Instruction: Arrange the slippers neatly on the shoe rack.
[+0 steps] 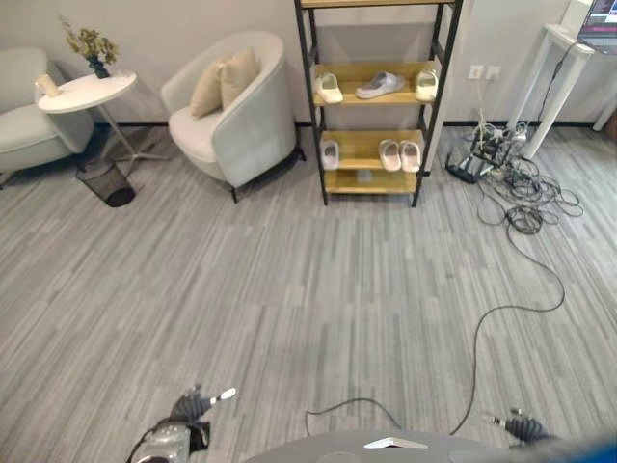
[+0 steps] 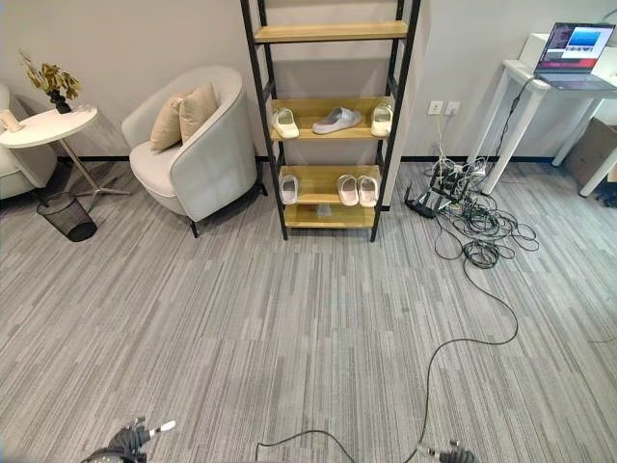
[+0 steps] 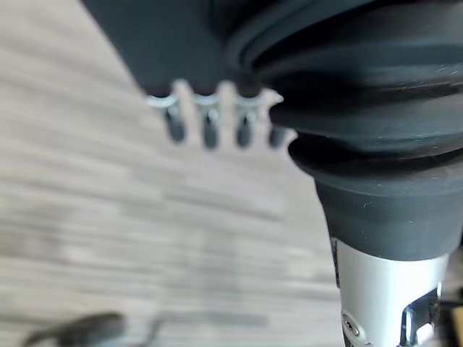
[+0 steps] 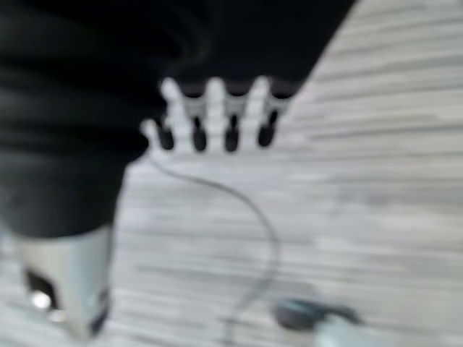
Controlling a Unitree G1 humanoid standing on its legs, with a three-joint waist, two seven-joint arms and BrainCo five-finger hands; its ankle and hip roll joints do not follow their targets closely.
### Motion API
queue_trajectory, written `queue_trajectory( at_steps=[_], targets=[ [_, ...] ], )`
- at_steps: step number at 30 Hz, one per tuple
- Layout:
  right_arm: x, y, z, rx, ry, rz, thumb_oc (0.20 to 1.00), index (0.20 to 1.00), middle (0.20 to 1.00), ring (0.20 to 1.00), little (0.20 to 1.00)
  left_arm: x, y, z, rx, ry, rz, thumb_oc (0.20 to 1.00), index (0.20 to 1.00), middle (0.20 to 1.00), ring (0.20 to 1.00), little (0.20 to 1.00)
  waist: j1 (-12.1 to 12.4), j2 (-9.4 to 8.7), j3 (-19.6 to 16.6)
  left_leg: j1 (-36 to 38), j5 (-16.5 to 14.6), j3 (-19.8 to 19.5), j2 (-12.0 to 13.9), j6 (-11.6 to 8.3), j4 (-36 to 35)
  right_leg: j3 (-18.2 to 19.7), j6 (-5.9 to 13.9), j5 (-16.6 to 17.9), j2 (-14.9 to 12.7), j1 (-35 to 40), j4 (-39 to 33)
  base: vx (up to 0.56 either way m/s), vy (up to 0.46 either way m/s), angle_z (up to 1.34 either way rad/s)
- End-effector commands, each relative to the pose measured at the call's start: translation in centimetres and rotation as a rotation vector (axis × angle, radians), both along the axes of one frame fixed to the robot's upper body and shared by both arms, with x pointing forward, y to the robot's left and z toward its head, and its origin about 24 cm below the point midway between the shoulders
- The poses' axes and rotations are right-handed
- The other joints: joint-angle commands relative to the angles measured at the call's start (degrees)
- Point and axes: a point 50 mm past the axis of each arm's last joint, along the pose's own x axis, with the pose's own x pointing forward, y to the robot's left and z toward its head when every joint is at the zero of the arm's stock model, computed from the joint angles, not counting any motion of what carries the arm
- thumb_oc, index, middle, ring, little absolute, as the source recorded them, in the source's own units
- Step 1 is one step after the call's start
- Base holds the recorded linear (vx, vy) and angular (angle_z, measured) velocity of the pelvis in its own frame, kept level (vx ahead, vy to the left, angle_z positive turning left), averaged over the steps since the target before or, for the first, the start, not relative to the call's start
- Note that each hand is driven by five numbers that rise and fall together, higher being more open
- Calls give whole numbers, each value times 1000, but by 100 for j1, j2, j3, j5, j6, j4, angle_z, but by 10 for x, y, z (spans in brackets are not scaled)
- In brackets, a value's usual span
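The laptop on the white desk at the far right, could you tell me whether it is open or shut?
Open. The laptop stands on the white desk with its lid raised and its screen lit, facing the room.

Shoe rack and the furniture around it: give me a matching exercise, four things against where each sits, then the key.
Things:
1. grey slipper
2. pair of white slippers
3. laptop
4. wastebasket

Places:
A. on the white desk
B. lower shelf of the shoe rack, right side
C. on the floor under the round side table
D. middle shelf, between two white slippers

Pairs: 1-D, 2-B, 3-A, 4-C
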Motion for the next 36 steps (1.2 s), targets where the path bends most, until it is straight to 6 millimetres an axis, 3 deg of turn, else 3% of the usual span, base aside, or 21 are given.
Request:
queue_trajectory(
  at_steps=[1, 6, 8, 11, 12, 13, 15, 17, 18, 19, 20, 22, 24, 25, 29, 33, 34, 36],
  targets=[
    [-6, 8, -5, 62, -31, -174, 1000, 1000, 1000, 1000, 1000, 7, -5, -1, -13, 1, -7, 1000, 1000, 1000, 1000, 1000, -12, -230, -173, -102, -115, -133, -41, -204, 53, -218, 619, 293, -529, -95, -206, 17, 6, 5],
    [-15, 13, -8, 90, -26, -228, 1000, 1000, 1000, 1000, 1000, 9, -18, -5, -30, 37, -107, 1000, 1000, 1000, 1000, 1000, -62, -244, -93, -100, -93, -110, -3, -243, 53, -333, 579, 220, -539, -140, 32, 51, -18, 18],
    [-9, 14, -7, 94, -37, -200, 1000, 1000, 1000, 1000, 1000, 23, -26, -4, -15, 18, -221, 1000, 1000, 1000, 1000, 1000, -87, -271, 38, -20, -89, -110, 37, -243, 102, -310, 528, 109, -536, -214, 324, 55, -42, 11],
    [-3, 9, -5, 74, -33, -143, 1000, 1000, 1000, 1000, 1000, 47, -37, 1, -10, -48, -327, 1000, 1000, 1000, 1000, 1000, -80, -383, 337, -654, -442, -63, 71, -358, 1497, -274, 440, -91, -619, -334, 710, -35, -40, 9],
    [-3, 8, -4, 70, -27, -125, 1000, 1000, 1000, 1000, 1000, 55, -41, 4, -9, -75, -353, 1000, 1000, 1000, 1000, 1000, -72, -420, 434, -936, -379, -12, 138, -485, 2087, -278, 368, -166, -622, -331, 825, 16, -42, 15],
    [2, 8, -4, 55, 3, -54, 1000, 1000, 1000, 1000, 1000, 69, -45, 9, 4, -123, -386, 1000, 1000, 1000, 1000, 1000, 36, -513, 661, -1484, 11, -41, 277, -670, 3105, -301, 275, -284, -655, -307, 945, 183, 34, 29],
    [10, 12, -4, 53, 4, 1, 1000, 1000, 1000, 1000, 1000, 69, -50, 7, -1, -113, -414, 1000, 1000, 1000, 1000, 1000, 185, -499, 667, -1801, -78, -48, 461, -509, 2291, -323, 367, -431, -656, -230, 835, 326, 158, 21],
    [15, 17, -5, 71, -15, 2, 1000, 1000, 1000, 1000, 1000, 56, -52, 1, 14, -45, -461, 1000, 1000, 1000, 1000, 1000, 322, -523, 606, -1885, -18, -228, 384, -446, 1908, -279, 484, -404, -753, -39, 761, 394, 268, -15],
    [21, 19, -5, 71, -27, 38, 1000, 1000, 1000, 1000, 1000, 40, -50, -5, 32, 44, -508, 1000, 1000, 1000, 1000, 1000, 285, -447, 514, -1565, -58, -290, 241, -298, 1500, -254, 550, -442, -788, -93, 1156, 458, 366, -21],
    [28, 20, -4, 67, -43, 50, 1000, 1000, 1000, 1000, 1000, 36, -47, -6, 53, 73, -538, 1000, 1000, 1000, 1000, 1000, 272, -441, 505, -1425, -126, -296, 130, -153, 1368, -223, 615, -353, -877, -234, 1564, 411, 427, -11],
    [47, 25, -2, 63, -96, 72, 1000, 1000, 1000, 1000, 1000, 36, -47, -6, 62, 75, -549, 1000, 1000, 1000, 1000, 1000, 246, -426, 591, -1285, -206, -235, 20, -11, 1317, -147, 710, 37, -1074, -625, 2224, 197, 311, -16],
    [69, 32, 2, 75, -174, 88, 1000, 1000, 1000, 1000, 1000, 34, -45, -6, 78, 90, -556, 1000, 1000, 1000, 1000, 1000, 173, -300, 684, -1043, -267, -118, -30, 119, 1191, -162, 755, 429, -1234, -1026, 2912, 185, 278, -64],
    [80, 40, 4, 85, -214, 117, 1000, 1000, 1000, 1000, 1000, 35, -43, -5, 90, 87, -563, 1000, 1000, 1000, 1000, 1000, 141, -217, 711, -742, -371, -57, -73, 214, 1039, -274, 688, 474, -1323, -1245, 3382, 398, 229, -42],
    [75, 44, 2, 86, -200, 140, 1000, 1000, 1000, 1000, 1000, 46, -43, -2, 103, 51, -562, 1000, 1000, 1000, 1000, 1000, 25, -168, 704, -377, -567, 25, -106, 217, 876, -587, 647, 295, -1354, -1454, 2991, 490, 119, -13],
    [56, 39, -3, 82, -134, 124, 1000, 1000, 1000, 1000, 1000, 59, -49, 2, 108, 2, -594, 1000, 1000, 1000, 1000, 1000, -144, -179, 694, -123, -786, 2, -166, 164, 841, -664, 733, 391, -1313, -1628, 1879, 337, -56, 2],
    [33, 31, -6, 78, -63, 82, 1000, 1000, 1000, 1000, 1000, 72, -57, 5, 120, -37, -646, 1000, 1000, 1000, 1000, 1000, -369, -175, 710, 244, -1044, -74, -203, 41, 872, -573, 896, 735, -1249, -1854, 1119, 342, -153, 19],
    [16, 25, -8, 75, -23, 38, 1000, 1000, 1000, 1000, 1000, 75, -61, 6, 121, -54, -670, 1000, 1000, 1000, 1000, 1000, -437, -204, 663, 327, -1184, -131, -219, -9, 1006, -401, 900, 744, -1189, -1747, 1023, 403, -235, 32],
    [4, 21, -8, 73, 9, -1, 1000, 1000, 1000, 1000, 1000, 74, -66, 5, 114, -58, -675, 1000, 1000, 1000, 1000, 1000, -476, -162, 588, 407, -1151, -198, -128, -111, 1222, -268, 785, 658, -1012, -1638, 1126, 357, -241, 33]
  ],
)
